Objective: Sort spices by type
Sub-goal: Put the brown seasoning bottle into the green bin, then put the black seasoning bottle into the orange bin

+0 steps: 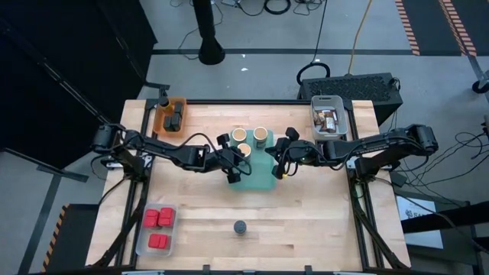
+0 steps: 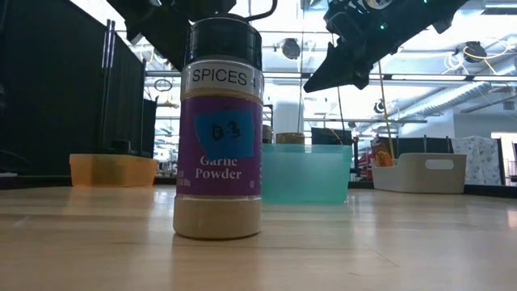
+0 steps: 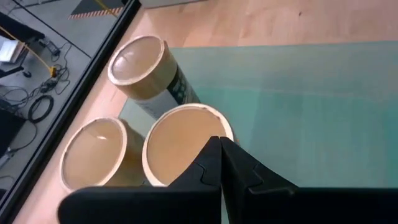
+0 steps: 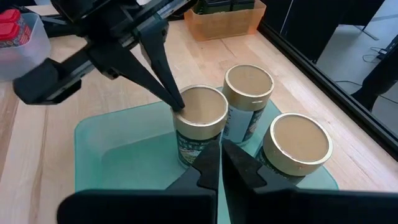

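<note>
So four bins are seen from above: a teal tray (image 1: 263, 177) at centre frame, an orange bin (image 1: 170, 114) at upper left with dark jars packed in it, a pale grey bin (image 1: 328, 114) at upper right with brown packets piled inside, and a clear tray (image 1: 157, 229) at lower left where three red square boxes (image 1: 159, 221) are laid. Three tan round jars (image 1: 250, 139) with cream tops are clustered at the teal tray's upper edge; whether all three are inside it can't be told from overhead. The left gripper (image 1: 231, 176) is held over the tray's left side with its fingers pressed together on nothing, and the right gripper (image 1: 276, 173) is parked over the right side, also pinched together and empty. In the right wrist view the left gripper's tip (image 4: 177, 104) is seen right at the rim of the nearest jar (image 4: 199, 107), something hidden from above. One small dark-capped jar (image 1: 240, 227) is left alone at lower centre of the wooden table (image 1: 321, 221); only in the low view is it readable as garlic powder (image 2: 219, 129), with a purple label, a blue sticker and pale powder at the bottom. The jar tops look smooth and matte, the teal tray frosted and translucent.
</note>
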You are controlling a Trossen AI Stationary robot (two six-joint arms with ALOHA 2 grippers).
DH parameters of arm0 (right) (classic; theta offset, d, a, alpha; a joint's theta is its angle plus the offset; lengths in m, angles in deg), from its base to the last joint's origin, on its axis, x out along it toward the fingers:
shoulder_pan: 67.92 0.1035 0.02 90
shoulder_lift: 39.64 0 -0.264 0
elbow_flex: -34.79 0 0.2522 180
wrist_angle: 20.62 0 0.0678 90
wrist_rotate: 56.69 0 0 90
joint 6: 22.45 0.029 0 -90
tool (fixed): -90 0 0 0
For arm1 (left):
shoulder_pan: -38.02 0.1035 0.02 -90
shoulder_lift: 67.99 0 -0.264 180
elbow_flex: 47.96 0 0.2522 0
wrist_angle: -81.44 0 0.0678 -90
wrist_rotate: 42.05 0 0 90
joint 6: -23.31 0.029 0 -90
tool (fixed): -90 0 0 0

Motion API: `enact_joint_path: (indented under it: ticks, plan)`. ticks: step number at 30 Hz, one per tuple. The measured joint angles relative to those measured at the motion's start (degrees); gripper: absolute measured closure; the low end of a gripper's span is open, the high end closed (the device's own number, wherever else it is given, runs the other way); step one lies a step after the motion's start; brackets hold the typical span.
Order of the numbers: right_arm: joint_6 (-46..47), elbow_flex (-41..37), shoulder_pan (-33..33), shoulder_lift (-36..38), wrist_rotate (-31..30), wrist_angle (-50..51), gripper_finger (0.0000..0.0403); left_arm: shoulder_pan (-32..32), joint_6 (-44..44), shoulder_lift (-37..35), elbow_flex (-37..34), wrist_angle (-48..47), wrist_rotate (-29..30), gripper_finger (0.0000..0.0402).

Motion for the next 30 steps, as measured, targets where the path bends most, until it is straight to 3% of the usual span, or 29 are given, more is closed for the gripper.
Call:
enact_joint_path:
  ticks: [16, 24, 30]
  plan:
    - [-0.5, 0.0, 0.2, 0.0, 0.2, 0.6, 0.0403, 0.1, 3.7, -0.9, 0.2, -5.3, 0.3, 0.0402]
    - [-0.6, 0.0, 0.2, 0.0, 0.2, 0.8, 0.0403, 0.1, 3.6, -3.8, 1.2, -13.8, 1.9, 0.0402]
    - [-0.7, 0.0, 0.2, 0.0, 0.2, 1.2, 0.0403, 0.0, 3.2, -5.4, 1.2, -13.5, 1.4, 0.0402]
